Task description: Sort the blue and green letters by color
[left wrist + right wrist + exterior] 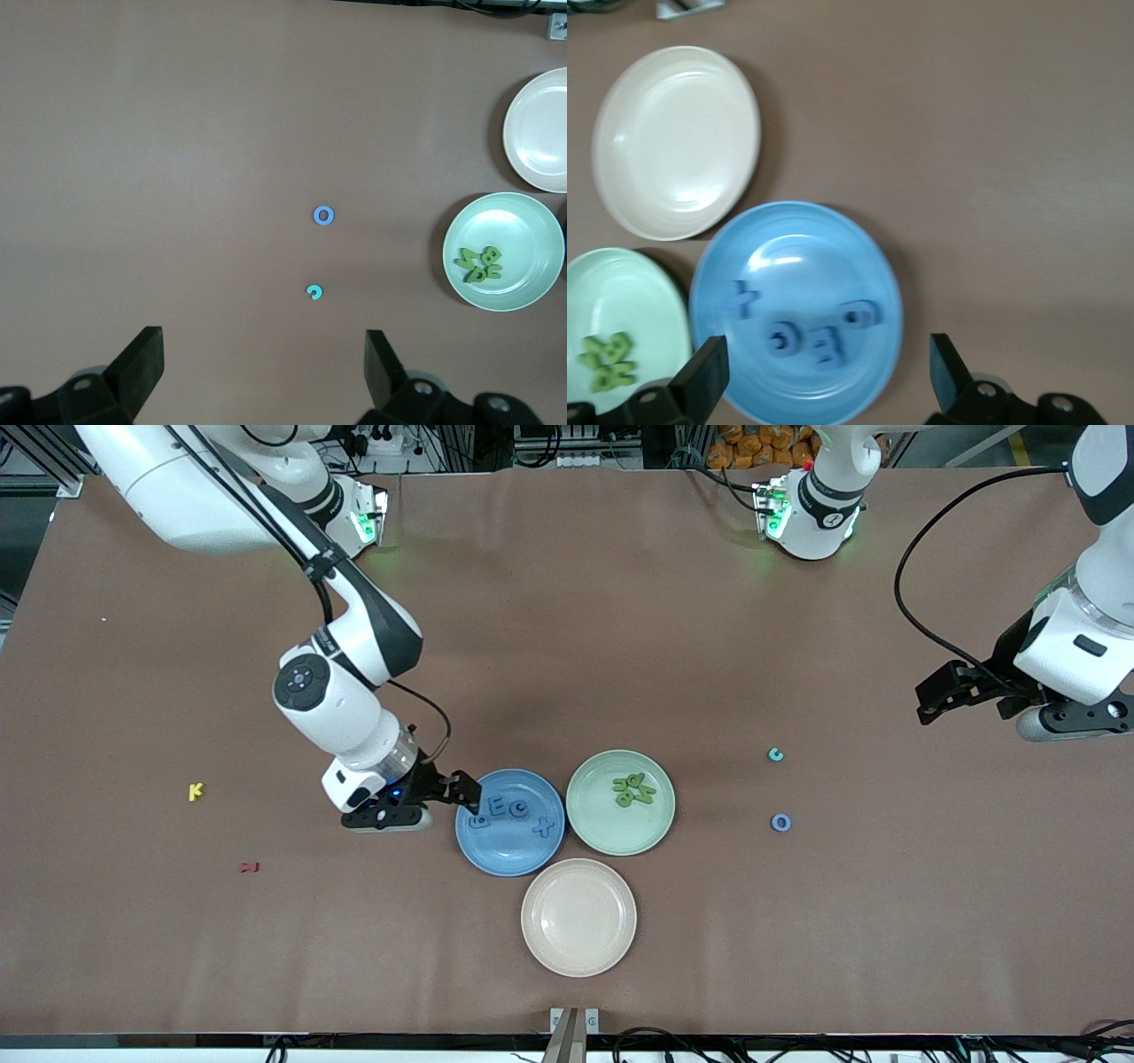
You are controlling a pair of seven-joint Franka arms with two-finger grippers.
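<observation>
Over blue plate [509, 841] rim: right end effector [468, 793] spread, empty | left end effector [926, 700] waits, spread

A matte brown table covering [567, 629] fills almost the whole front view, lit evenly from above, with faint creases running across it and a green glow on it near the upper edge. Along the top of the frame, past the table's edge, lie dark cables [549, 447], a white power strip [381, 441] and a pile of orange objects [753, 444] at upper right. At bottom centre, a small metal bracket [574, 1027] sits on the table's lower edge.
</observation>
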